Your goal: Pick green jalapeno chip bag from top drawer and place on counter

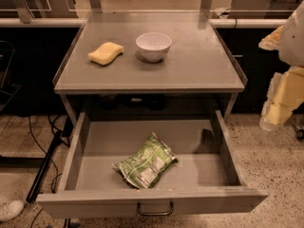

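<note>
Item: crinkled light-green foil chip bag [146,161], flat inside the open grey metal top drawer [109,141]. Yellowish end effector [279,103] hung at right, well apart; it was open and empty. Step judged: approach. Next move: descend over the bag, grasp, lift to grey table [199,68].

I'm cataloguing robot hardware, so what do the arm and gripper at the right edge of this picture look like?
The gripper, at the right edge beside the counter, is pale yellow and blocky, with lighter, whitish edges. Above it, the arm has a smooth, rounded white shell with another pale yellow piece on its left side. No cables or markings show.
</note>
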`<act>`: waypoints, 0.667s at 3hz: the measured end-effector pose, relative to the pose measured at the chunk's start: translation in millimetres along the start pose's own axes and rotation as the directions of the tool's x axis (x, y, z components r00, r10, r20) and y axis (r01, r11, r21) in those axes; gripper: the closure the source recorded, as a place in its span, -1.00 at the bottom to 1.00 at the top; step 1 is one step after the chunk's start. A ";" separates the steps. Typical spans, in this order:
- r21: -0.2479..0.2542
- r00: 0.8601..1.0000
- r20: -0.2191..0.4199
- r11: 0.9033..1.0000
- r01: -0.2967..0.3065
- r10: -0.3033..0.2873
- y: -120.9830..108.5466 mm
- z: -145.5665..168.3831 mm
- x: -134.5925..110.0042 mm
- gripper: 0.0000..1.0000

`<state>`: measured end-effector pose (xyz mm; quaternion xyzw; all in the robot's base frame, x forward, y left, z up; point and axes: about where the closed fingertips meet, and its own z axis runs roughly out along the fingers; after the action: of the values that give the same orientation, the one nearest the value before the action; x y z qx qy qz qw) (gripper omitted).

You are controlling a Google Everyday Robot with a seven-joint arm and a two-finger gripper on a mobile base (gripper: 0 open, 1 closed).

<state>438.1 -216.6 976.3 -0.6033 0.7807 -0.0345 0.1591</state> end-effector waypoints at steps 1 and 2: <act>0.000 1.000 0.000 1.000 0.000 0.000 0.0 0.0 0.0 -1.00; 0.007 0.999 0.035 1.000 0.011 -0.011 -1.1 6.9 -8.1 -1.00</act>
<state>443.0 -208.2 971.7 -0.6077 0.7743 -0.0274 0.1746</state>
